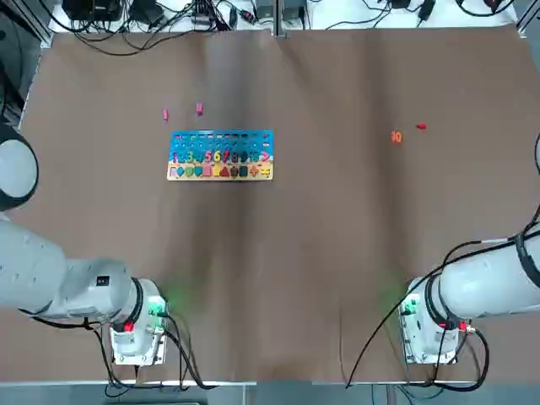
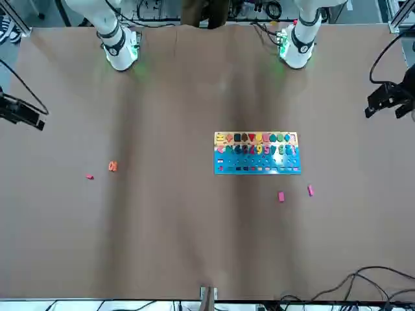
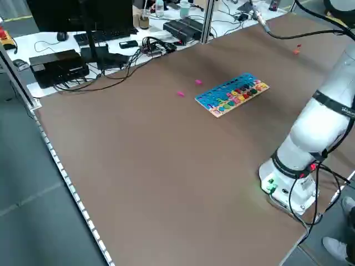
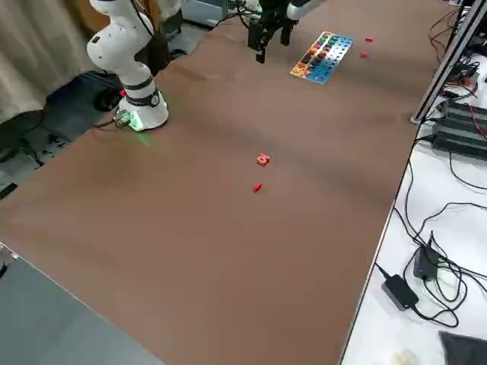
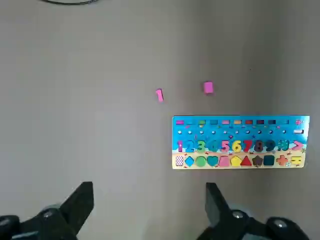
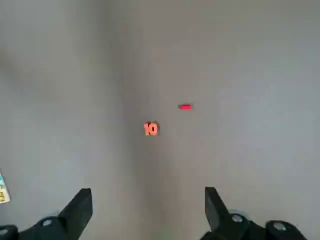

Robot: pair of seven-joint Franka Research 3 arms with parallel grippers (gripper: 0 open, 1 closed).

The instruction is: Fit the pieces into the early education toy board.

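Both wrist views show each gripper, left gripper (image 5: pixel 145 210) and right gripper (image 6: pixel 145 212), spread open over bare tabletop (image 1: pixel 337 253). Overhead, the board (image 1: pixel 221 155) lies left of centre, two pink pieces (image 1: pixel 198 108) at its 11 o'clock, orange piece (image 1: pixel 396 137) and red piece (image 1: pixel 421 126) far toward 3 o'clock.

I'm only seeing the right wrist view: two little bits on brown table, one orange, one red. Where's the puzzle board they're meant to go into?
Observer: The board lies far over on the left arm's side of the table, well away from the orange piece and the red piece.
Operator: Are those two the only loose ones?
Observer: No. Two pink pieces lie just beyond the board's blue edge, apart from it.
Operator: Is the other arm doing anything?
Observer: The left gripper hangs open above the table, holding nothing, like the right gripper.
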